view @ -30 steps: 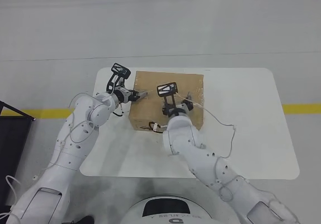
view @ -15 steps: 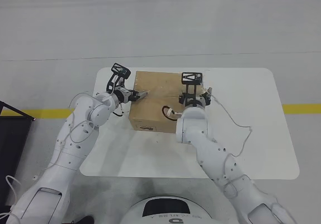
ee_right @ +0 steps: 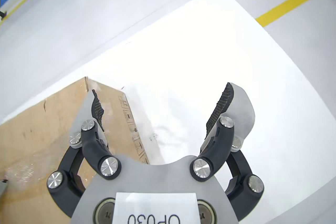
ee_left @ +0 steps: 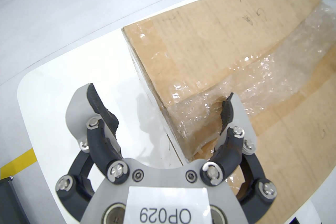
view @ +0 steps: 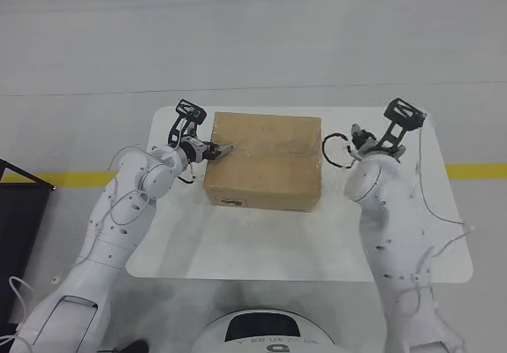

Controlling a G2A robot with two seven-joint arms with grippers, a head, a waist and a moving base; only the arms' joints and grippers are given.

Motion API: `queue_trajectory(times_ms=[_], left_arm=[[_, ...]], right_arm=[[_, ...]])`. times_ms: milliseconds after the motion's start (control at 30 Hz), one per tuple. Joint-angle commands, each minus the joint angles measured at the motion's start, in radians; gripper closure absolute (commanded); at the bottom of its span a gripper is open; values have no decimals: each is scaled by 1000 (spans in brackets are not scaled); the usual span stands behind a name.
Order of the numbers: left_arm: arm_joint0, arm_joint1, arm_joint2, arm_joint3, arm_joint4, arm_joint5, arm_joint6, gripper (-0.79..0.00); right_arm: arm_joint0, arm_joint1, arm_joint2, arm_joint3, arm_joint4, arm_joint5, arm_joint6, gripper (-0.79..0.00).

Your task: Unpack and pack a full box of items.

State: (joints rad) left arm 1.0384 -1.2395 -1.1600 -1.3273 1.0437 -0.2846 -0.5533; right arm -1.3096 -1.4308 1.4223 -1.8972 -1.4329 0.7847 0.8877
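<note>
Cardboard box (ee_left: 223, 51) edge straddled by left end effector (ee_left: 160, 90).

Both arms (view: 117, 221) are white, with smooth rounded shells segmented at the joints. A black cable (view: 325, 148) loops at the right wrist. Behind each set of jaws: grey metal plate (ee_left: 162, 175), silver screws (ee_left: 117, 171), black curved links (ee_left: 99, 141), white printed label (ee_left: 164, 209). The fingers (ee_right: 244, 104) are silver, faced with black textured pads (ee_right: 218, 107).
</note>
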Motion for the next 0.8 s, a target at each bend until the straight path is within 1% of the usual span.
queue_trajectory(times_ms=[0,67,133,167,200,233,267,333,433,567,700,733,767], left_arm=[[0,0,0,0,0,0,0,-785],[0,0,0,0,0,0,0,-785],[0,0,0,0,0,0,0,-785],[0,0,0,0,0,0,0,-785],[0,0,0,0,0,0,0,-785],[0,0,0,0,0,0,0,-785],[0,0,0,0,0,0,0,-785],[0,0,0,0,0,0,0,-785],[0,0,0,0,0,0,0,-785],[0,0,0,0,0,0,0,-785],[0,0,0,0,0,0,0,-785],[0,0,0,0,0,0,0,-785],[0,0,0,0,0,0,0,-785]], right_arm=[[-8,-3,50,-28,145,-41,-19,-785],[-18,-6,92,-43,331,-131,-43,-785],[-15,-8,122,-8,493,-239,-40,-785],[-2,-8,136,23,561,-278,-28,-785],[17,-8,142,66,642,-324,13,-785],[42,-6,157,113,689,-353,43,-785],[71,-4,167,161,710,-362,56,-785],[122,-1,154,247,715,-379,88,-714],[181,6,139,346,694,-395,130,-665],[225,13,121,411,680,-407,163,-680],[222,20,141,415,733,-456,183,-566],[216,23,152,412,743,-465,184,-440],[210,26,160,407,745,-471,185,-357]])
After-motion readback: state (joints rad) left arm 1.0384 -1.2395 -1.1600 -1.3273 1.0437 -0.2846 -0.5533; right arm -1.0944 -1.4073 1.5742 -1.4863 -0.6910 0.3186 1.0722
